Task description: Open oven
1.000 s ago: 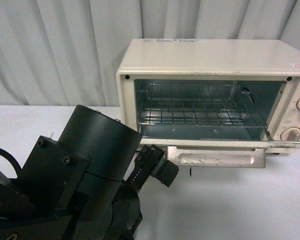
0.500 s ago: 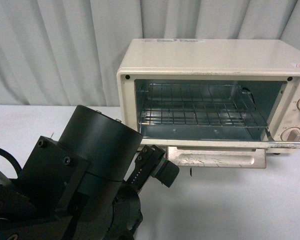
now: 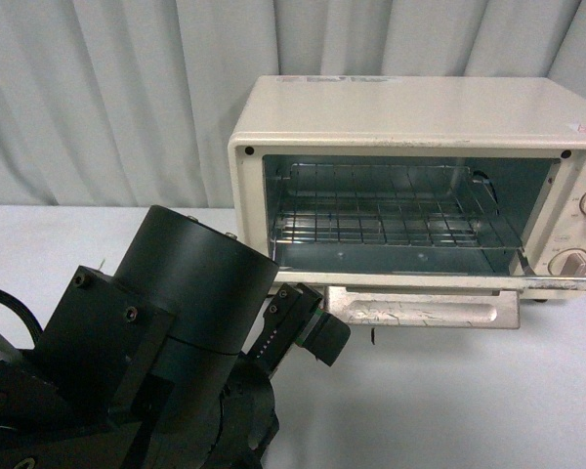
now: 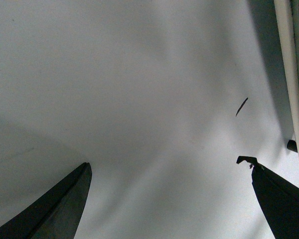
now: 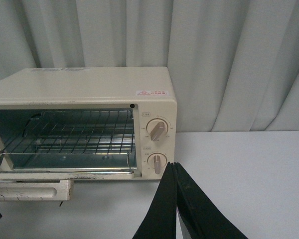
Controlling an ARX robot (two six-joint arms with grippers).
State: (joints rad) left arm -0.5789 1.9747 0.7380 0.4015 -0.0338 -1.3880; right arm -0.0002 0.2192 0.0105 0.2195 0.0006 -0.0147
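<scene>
I see the oven (image 3: 410, 117) at one o'clock on the bench (image 3: 449, 391), its door (image 3: 420, 311) lying flat open and the wire rack (image 3: 391, 210) exposed. My left arm (image 3: 166, 332) blocks seven o'clock, with the left fingers (image 4: 65, 209) released, spread over the bench. The right fingers (image 5: 164, 209) are clenched together.

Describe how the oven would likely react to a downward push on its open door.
Probably tips forward: the door juts out past the oven body like a lever. The box looks light, so it may slide on the smooth table.
</scene>
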